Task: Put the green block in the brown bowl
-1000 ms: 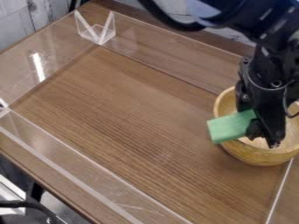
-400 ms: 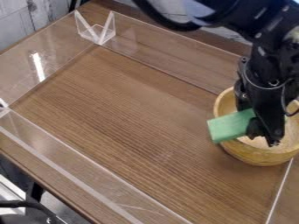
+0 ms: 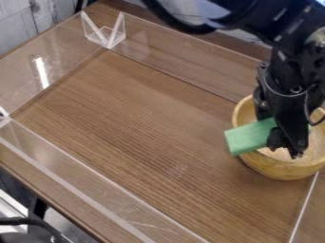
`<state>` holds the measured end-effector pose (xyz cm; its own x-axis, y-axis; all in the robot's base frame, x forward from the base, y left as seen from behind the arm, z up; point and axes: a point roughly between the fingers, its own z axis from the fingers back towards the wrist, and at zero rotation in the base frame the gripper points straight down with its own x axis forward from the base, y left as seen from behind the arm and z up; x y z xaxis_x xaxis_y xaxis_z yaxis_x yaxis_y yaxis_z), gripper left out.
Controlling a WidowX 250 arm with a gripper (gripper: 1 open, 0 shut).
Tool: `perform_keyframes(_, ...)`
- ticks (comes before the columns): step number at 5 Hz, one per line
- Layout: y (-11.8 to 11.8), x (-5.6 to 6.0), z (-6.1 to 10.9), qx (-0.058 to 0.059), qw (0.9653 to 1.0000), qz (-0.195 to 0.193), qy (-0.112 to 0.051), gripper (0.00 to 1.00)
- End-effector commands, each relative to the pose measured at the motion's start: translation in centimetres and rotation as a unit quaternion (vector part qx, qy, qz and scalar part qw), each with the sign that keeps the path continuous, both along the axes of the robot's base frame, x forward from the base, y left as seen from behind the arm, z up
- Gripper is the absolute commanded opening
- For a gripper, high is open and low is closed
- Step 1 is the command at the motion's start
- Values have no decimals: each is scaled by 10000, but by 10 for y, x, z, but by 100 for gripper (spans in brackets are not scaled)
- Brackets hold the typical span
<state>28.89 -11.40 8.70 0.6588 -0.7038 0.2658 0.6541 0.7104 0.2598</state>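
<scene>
On the wooden counter [image 3: 127,123], the brown bowl [image 3: 282,163] sat at the right edge. The claw [image 3: 284,135] gripped the green block [image 3: 249,139] by its far end, above the bowl's left rim. The block looked stiff and light, so a pinch across its flat faces seemed secure.

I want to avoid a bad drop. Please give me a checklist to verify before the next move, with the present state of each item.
1. Green block held by the tool: ok, it sits between the fingers.
2. Block over the brown bowl: not ok, its left end sticks out past the rim.
3. Block level: not ok, it is tilted.
4. Bowl upright on the table: ok.
5. Bowl hollow free: cannot tell, the tool hides it.
</scene>
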Motion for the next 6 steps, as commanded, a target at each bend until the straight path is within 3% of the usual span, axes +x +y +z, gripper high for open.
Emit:
perform_keyframes(1,3,4,14,-153,9995,138,-235,0)
perform_keyframes(3,4,5,13,-199,9993,232,-222,0)
perform_keyframes(4,6,4,17,-242,9990,279,-256,100)
perform_keyframes(6,11,4,28,-332,9983,373,-292,100)
